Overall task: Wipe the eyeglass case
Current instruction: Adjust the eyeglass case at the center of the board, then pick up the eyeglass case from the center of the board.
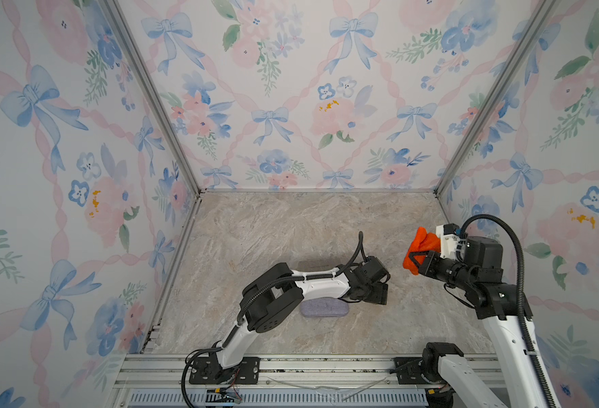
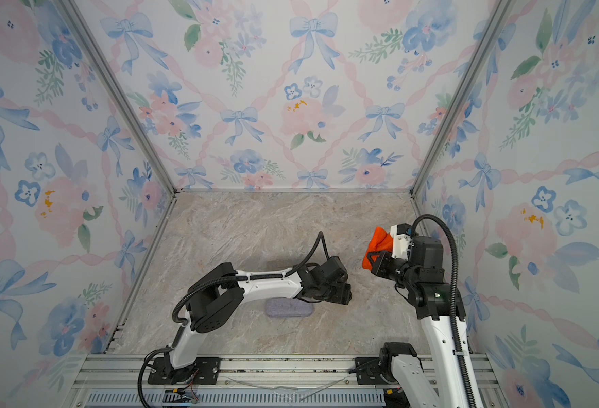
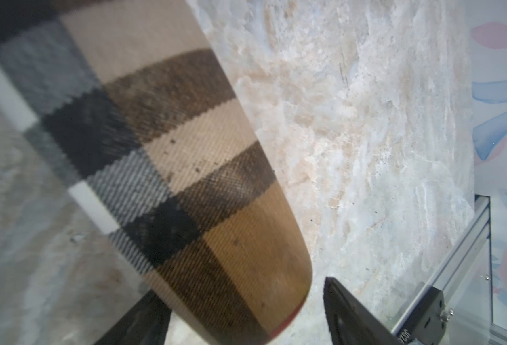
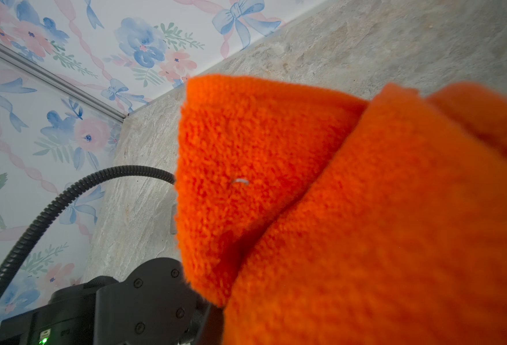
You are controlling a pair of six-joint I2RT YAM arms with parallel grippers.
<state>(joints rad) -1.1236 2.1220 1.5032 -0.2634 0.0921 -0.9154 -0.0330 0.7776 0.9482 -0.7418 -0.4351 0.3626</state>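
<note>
Orange cloth [image 1: 421,243] aloft, plaid eyeglass case [image 1: 324,309] flat on the marble surface [image 1: 273,229].
The right claw [image 1: 414,260] is clamped on the bunched cloth, high over the surface's right side, well apart from the case. The case lies near the front middle, partly under the left arm [image 1: 321,282]. The left claw [image 3: 243,301] straddles one rounded end of it, jaws parted, a gap showing between one finger [image 3: 351,312] and the fabric.
</note>
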